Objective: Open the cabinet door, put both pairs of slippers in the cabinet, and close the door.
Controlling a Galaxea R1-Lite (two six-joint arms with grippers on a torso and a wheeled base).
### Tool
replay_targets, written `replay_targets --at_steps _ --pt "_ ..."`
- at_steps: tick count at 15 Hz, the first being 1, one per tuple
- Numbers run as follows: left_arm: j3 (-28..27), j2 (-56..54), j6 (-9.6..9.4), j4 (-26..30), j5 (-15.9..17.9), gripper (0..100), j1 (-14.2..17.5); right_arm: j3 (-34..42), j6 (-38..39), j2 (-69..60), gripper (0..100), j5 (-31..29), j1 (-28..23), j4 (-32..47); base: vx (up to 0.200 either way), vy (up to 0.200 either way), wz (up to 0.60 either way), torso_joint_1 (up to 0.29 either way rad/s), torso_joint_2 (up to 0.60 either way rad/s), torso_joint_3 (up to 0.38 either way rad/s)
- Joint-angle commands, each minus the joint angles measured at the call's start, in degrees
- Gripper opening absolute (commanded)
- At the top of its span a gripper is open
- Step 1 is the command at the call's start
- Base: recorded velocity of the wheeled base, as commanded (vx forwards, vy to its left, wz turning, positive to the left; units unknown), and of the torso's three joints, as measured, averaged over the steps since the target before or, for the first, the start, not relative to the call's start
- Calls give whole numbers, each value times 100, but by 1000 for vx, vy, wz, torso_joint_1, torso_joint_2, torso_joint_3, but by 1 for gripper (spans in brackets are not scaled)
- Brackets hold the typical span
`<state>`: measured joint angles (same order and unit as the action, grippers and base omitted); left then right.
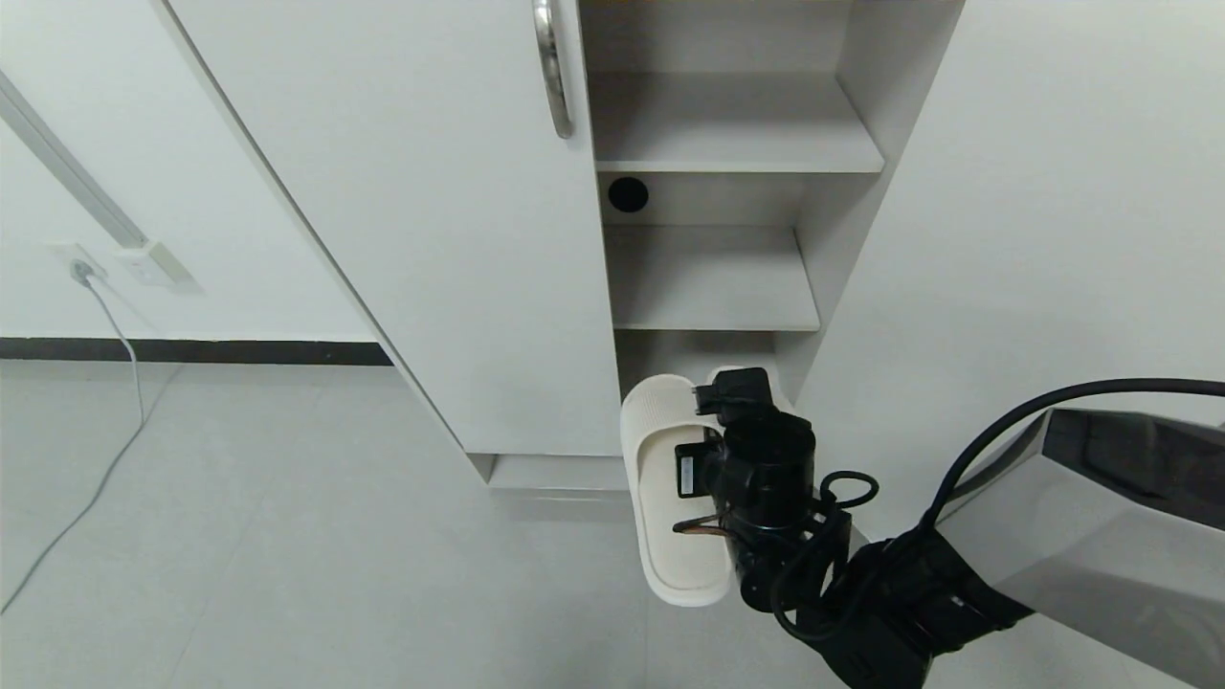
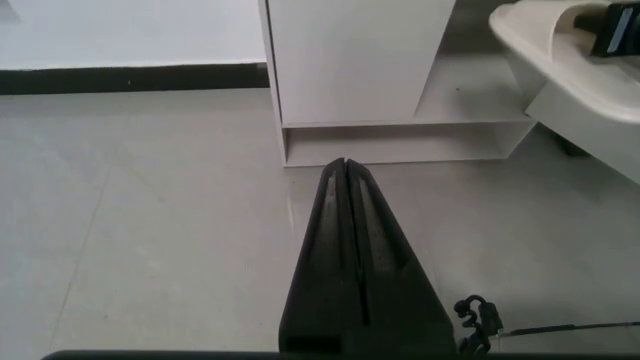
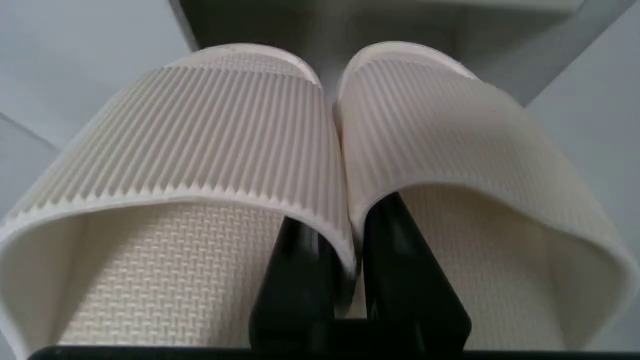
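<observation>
Head view first: the cabinet (image 1: 727, 124) is open on its right half, its door (image 1: 1005, 239) swung out to the right, while the left panel with the metal handle (image 1: 553, 67) is closed. The right arm comes in from the lower right, and the pair of slippers (image 1: 670, 498), white and ribbed, is held off the floor (image 1: 287, 536) with its toes at the mouth of the lowest compartment, under the two shelves (image 1: 713, 287). Over to the left wrist view: the left pincer (image 2: 345, 172) has its fingers pressed flat together with nothing between them, low over the floor in front of the cabinet base, the slippers up beside it. Right wrist view now: the right pincer (image 3: 345, 270) is clamped on the two inner strap edges, the slippers side by side and touching, toes facing the cabinet.
</observation>
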<state>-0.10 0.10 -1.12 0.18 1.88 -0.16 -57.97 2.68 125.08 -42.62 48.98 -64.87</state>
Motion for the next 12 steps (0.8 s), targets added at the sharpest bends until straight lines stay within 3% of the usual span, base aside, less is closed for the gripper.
replay_targets --at_steps 1,3,12 --pt "1 8 -2 -1 -3 0 -2 5 -382 -18 0 -98 -47 -571 0 0 0 0 0 0" --pt "1 8 -2 -1 -3 0 -2 13 -725 -9 0 -168 -99 -993 0 0 0 0 0 0" --pt "1 8 -2 -1 -3 0 -2 101 -725 131 0 -168 -187 -1002 0 0 0 0 0 0"
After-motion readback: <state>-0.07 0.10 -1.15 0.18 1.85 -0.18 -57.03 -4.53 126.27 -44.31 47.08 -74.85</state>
